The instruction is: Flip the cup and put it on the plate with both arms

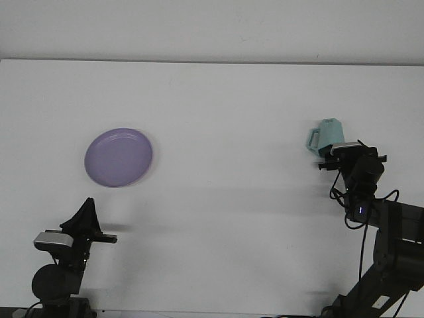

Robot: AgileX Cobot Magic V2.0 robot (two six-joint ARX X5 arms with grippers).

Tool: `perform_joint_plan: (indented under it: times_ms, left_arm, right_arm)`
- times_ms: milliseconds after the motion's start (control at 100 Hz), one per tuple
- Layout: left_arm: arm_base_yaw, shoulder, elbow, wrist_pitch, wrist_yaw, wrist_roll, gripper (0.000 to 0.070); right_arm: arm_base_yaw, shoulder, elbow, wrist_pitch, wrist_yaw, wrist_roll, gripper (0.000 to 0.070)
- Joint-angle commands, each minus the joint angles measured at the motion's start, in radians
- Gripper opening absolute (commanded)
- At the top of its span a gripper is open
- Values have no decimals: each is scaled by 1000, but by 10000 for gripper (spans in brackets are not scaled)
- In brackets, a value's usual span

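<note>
Left hand sits parked low at the near edge of the surface, nearer than the plate and a little to its left, well apart from the cup. It is shut: only a dark wedge shows. Right hand is extended, right up against the cup's near-right side and covering part of it. Touching or just short of it, cannot tell; its spread cannot be read either, and nothing shows it holding anything.

Cup lies just beyond the right hand and slightly to its left, far right of the plate, so the right arm is clearly the nearer one for the pick. Cup looks tipped over on its side, long axis running roughly near-to-far with a slight slant, handle sticking out toward the plate side. Which end is the mouth: cannot tell here.

Plate is bare, cup not yet on it.
</note>
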Motion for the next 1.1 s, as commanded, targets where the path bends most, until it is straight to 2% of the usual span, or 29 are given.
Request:
perform_joint_plan:
  times_ms: [0, 100, 260, 340, 430, 580, 850, 1090]
  left_arm:
    - [-2, -2, -19, 12, 2, -3, 12]
    - [-2, -2, -19, 12, 2, -2, 12]
    - [-2, -2, -19, 12, 2, -2, 12]
    - [-2, -2, -19, 11, 2, -2, 13]
    - [-2, -2, -19, 11, 2, -2, 12]
    - [-2, -2, -19, 11, 2, -2, 13]
    - [-2, -2, -19, 11, 2, -2, 12]
    - [-2, -2, -19, 11, 2, -2, 12]
  right_arm:
    - [-2, 48, 44, 8, -10, -37, 434]
    - [-7, 96, 90, 8, -45, -42, 434]
    - [-7, 133, 136, 8, -52, -42, 428]
    - [-7, 142, 152, 5, -55, -42, 392]
    - [-7, 149, 164, -1, -74, -46, 281]
    - [-7, 152, 169, -2, -126, -49, 6]
    - [-7, 97, 168, -43, -133, -7, 6]
    - [-7, -76, 168, -234, -141, 58, 6]
